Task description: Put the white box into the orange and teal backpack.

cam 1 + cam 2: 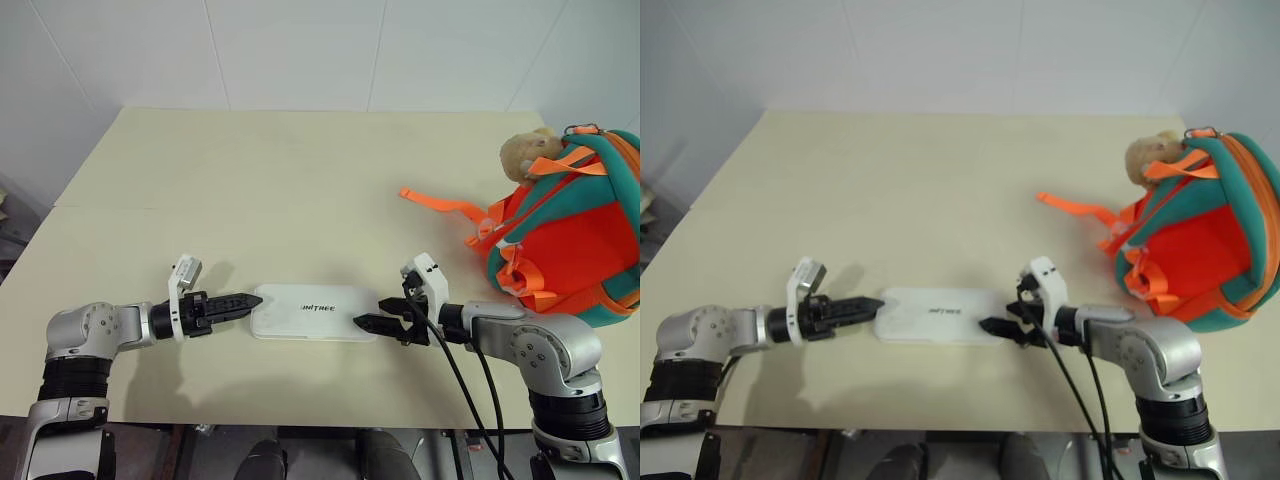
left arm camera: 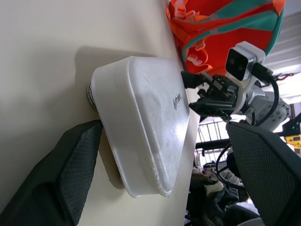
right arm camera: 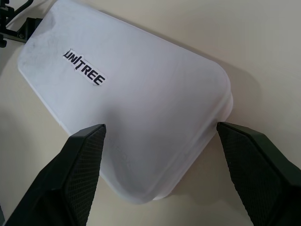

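Left claw (image 1: 250, 300) and right claw (image 1: 368, 316), both spread open, bracket the short ends of the white box (image 1: 309, 312) lying flat near the front of the cream surface (image 1: 260, 190). Farther right, the orange and teal backpack (image 1: 570, 235) sits with a tan plush toy (image 1: 527, 152) on top, one orange strap (image 1: 440, 204) trailing toward the box.

Your two head views look forward and down over the table (image 1: 300, 180) from well back, sharing the same scene. Each wrist view sits close behind its own claw, looking along its fingers at opposite ends of the white box (image 3: 136, 108).
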Motion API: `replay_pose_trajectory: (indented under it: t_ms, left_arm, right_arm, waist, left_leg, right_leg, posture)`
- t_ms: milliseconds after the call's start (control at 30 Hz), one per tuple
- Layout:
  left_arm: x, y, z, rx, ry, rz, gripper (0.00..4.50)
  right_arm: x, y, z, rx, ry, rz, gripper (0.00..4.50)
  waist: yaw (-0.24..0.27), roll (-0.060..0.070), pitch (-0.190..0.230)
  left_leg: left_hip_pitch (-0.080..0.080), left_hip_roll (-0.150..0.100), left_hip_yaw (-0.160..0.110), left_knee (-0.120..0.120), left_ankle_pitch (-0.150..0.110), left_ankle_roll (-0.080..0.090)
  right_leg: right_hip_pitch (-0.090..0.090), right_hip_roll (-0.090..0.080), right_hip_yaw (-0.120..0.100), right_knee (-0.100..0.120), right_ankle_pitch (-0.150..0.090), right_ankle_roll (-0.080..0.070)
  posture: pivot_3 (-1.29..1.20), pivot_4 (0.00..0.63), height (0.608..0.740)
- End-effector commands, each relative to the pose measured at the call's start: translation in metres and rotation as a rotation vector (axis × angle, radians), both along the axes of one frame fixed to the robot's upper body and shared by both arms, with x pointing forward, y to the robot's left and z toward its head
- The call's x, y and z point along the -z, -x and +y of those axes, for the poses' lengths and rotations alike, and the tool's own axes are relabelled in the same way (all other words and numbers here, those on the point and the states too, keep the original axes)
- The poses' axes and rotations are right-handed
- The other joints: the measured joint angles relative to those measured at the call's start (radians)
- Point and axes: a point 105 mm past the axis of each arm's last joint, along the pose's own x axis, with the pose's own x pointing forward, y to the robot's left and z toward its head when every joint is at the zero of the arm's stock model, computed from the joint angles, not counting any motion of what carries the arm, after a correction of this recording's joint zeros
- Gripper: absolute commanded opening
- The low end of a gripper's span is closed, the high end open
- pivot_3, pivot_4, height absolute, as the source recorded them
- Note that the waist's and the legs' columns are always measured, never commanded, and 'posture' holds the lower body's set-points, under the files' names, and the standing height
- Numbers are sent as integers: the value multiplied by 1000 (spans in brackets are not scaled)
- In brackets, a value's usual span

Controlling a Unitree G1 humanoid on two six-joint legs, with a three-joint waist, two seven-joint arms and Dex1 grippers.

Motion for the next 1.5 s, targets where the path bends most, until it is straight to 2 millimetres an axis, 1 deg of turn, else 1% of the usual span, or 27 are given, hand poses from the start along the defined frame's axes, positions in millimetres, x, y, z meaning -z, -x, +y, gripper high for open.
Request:
replay_pose_trajectory:
  t_ms: [33, 233, 433, 700, 867, 933, 1033, 1267, 1333, 1433, 1500]
  left_arm:
    - [0, 3, -11, 54, 14, -4, 4474]
    - [-7, 0, -19, 60, 43, -22, 4474]
    - [-3, 3, -25, 80, 29, -13, 4474]
    - [0, -3, -32, 31, -36, -56, 4474]
    - [-9, -4, -33, 14, -55, -90, 4474]
    - [-11, -9, -31, -21, -48, -98, 4474]
    - [-8, -13, -27, -59, -33, -84, 4474]
    - [-9, -6, -17, -34, 22, -56, 4474]
    - [-6, -4, -12, -16, 2, -49, 4474]
    - [-1, -7, -3, 6, -47, -38, 4474]
    - [-1, -9, -1, 23, -66, -41, 4474]
  right_arm:
    - [-9, 1, 6, -34, -19, -41, 4500]
    - [-8, 1, 9, -47, -12, -45, 4500]
    - [-7, 0, 11, -51, -11, -49, 4500]
    - [-6, 1, 12, -54, -9, -53, 4500]
    - [-6, 1, 11, -53, -10, -56, 4500]
    - [-6, 1, 11, -54, -8, -56, 4500]
    - [-6, 0, 11, -56, -7, -57, 4500]
    - [-7, -1, 11, -59, -6, -61, 4500]
    - [-6, 0, 11, -61, -3, -60, 4500]
    - [-6, -1, 11, -66, 1, -60, 4500]
    - [-6, -1, 11, -66, 2, -61, 4500]
  waist:
    - [0, 0, 0]
    - [1, 0, 0]
    - [1, 0, 0]
    - [1, 0, 0]
    - [1, 0, 0]
    - [1, 0, 0]
    - [0, 0, 0]
    - [-2, 0, 0]
    - [-2, 0, 0]
    - [-1, 0, 0]
    - [-1, 0, 0]
  left_leg:
    - [0, 0, 0, 0, 0, 0]
    - [0, 0, 0, 0, 0, 0]
    - [0, 0, 0, 0, 0, 0]
    - [0, -1, 0, 0, 0, 0]
    - [0, -1, 0, 0, 0, 0]
    - [0, -1, 0, 0, 0, 0]
    - [0, -1, 0, 0, 0, 0]
    - [0, -1, 0, 0, 0, 0]
    - [0, -1, 0, 0, 0, 0]
    - [0, -1, 0, -1, 0, 0]
    - [0, -1, 0, -1, 0, 0]
  right_leg:
    - [0, 0, 0, 0, 0, 0]
    - [0, 0, 0, 0, 0, 0]
    - [0, 0, 0, 0, 0, 0]
    - [0, -1, 0, 0, 0, 0]
    - [1, -1, 0, 0, 0, 0]
    - [0, -1, 0, 0, 0, 1]
    - [0, -1, 0, -1, 0, 1]
    - [0, 0, 0, -1, 0, 1]
    - [0, 0, 0, -1, 0, 0]
    - [0, 0, 0, -1, 0, 0]
    - [0, 0, 0, -1, 0, 0]
  posture:
    - [0, 150, 740]
    - [0, 150, 740]
    - [0, 150, 740]
    - [0, 150, 740]
    - [0, 150, 740]
    - [0, 150, 740]
    - [0, 150, 740]
    - [0, 150, 740]
    - [0, 150, 740]
    - [0, 150, 740]
    - [0, 150, 740]
